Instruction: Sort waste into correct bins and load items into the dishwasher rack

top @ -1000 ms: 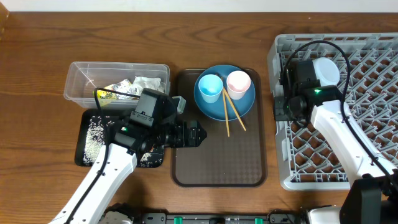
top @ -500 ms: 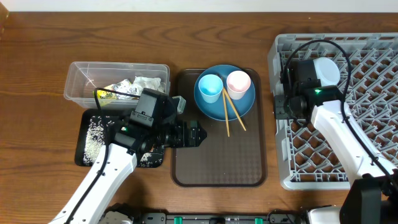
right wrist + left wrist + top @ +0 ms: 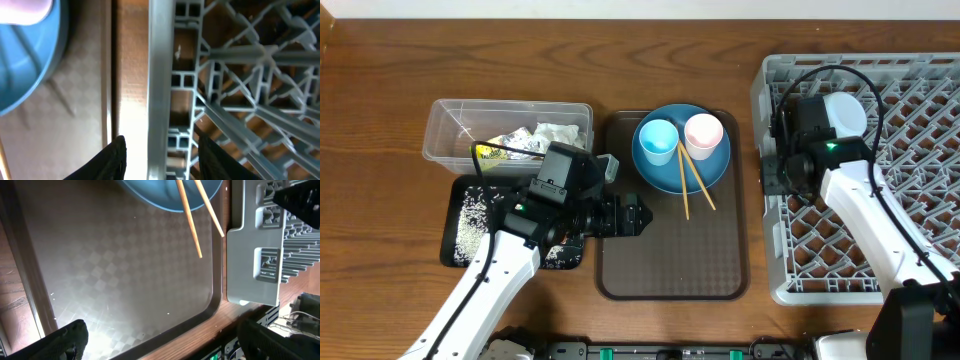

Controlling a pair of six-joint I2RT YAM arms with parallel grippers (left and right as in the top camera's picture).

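The chopsticks (image 3: pixel 682 190) slant off the blue plate (image 3: pixel 660 178) onto the brown serving tray (image 3: pixel 670 260); they look light, stiff and roll-prone, so pinch mid-length. The left gripper (image 3: pixel 632 216) gapes wide at the tray's left edge. The right gripper (image 3: pixel 161 155), parted and empty, straddles the dishwasher rack (image 3: pixel 767 250) rim.

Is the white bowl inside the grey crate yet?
In: the white bowl sits within the grey crate's walls, on its lattice.
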